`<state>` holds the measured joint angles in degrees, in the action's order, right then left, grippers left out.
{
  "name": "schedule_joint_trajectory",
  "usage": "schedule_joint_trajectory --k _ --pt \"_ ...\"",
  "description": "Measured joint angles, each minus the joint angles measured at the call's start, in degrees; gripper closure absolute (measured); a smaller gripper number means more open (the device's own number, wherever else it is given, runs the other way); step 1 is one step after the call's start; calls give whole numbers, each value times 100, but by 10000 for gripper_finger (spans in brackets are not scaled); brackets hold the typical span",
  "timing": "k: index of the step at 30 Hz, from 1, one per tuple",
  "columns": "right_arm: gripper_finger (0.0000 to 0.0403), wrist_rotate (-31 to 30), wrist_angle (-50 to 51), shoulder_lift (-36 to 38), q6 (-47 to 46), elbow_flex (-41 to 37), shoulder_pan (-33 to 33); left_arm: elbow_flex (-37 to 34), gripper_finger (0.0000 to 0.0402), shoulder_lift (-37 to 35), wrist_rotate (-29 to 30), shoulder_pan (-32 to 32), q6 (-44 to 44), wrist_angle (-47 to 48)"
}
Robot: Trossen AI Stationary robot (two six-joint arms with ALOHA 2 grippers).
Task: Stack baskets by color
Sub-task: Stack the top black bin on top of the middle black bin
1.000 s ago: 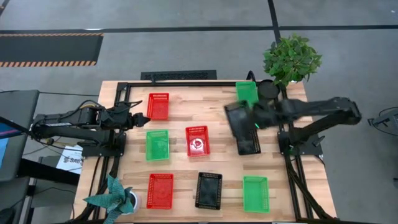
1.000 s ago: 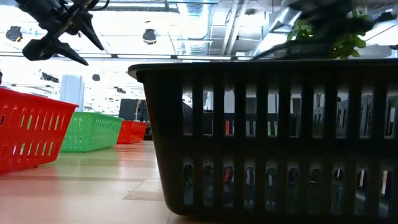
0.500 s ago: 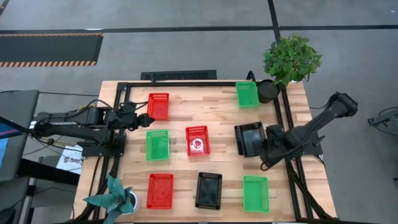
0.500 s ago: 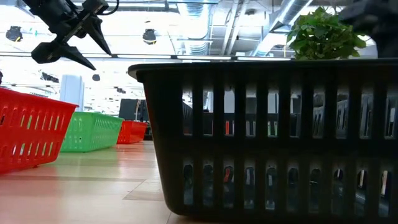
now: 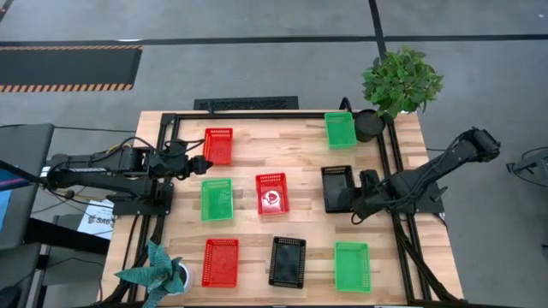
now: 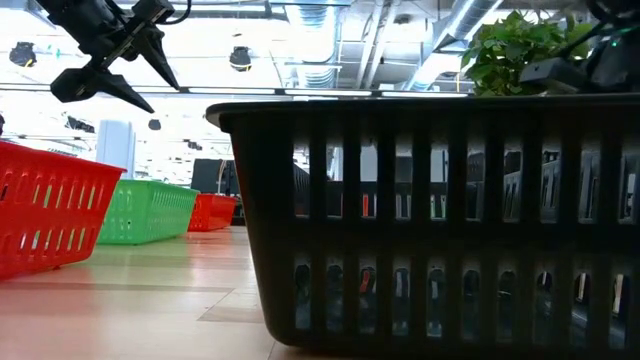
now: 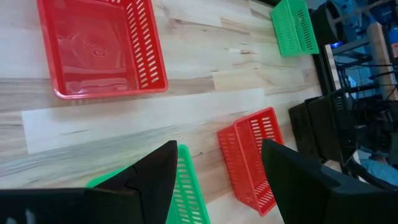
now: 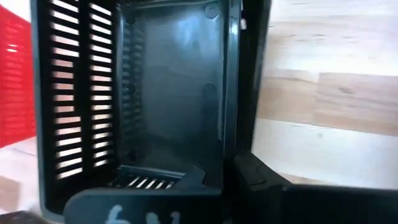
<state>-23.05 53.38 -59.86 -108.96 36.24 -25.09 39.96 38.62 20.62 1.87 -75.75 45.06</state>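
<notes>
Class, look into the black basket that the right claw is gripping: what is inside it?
The black basket held by the right claw shows a bare floor. A second black wall beside its rim suggests another basket nested under it, mostly hidden.

Red baskets (image 5: 217, 145): three. Green baskets (image 5: 217, 198): three. Black baskets (image 5: 288, 260): two in view. Potted plants (image 5: 401, 79): two.

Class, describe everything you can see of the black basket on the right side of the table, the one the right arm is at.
The black basket is a shallow rectangle of dark plastic with slotted walls and a solid, glossy floor, and it appears empty. It sits upright and level on the wooden table, right of the middle red basket and below the far green basket. A second black rim seems nested with it. The right hand grips its right-side wall.
</notes>
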Motion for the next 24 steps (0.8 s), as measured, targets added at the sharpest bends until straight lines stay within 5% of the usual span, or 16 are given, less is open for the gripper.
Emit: schedule_joint_trajectory --k 13,24 --pt "348 424 229 -165 -45 -14 18 0 181 1 64 0 0 2" --pt "240 512 144 -398 37 34 16 -2 181 1 71 0 0 2"
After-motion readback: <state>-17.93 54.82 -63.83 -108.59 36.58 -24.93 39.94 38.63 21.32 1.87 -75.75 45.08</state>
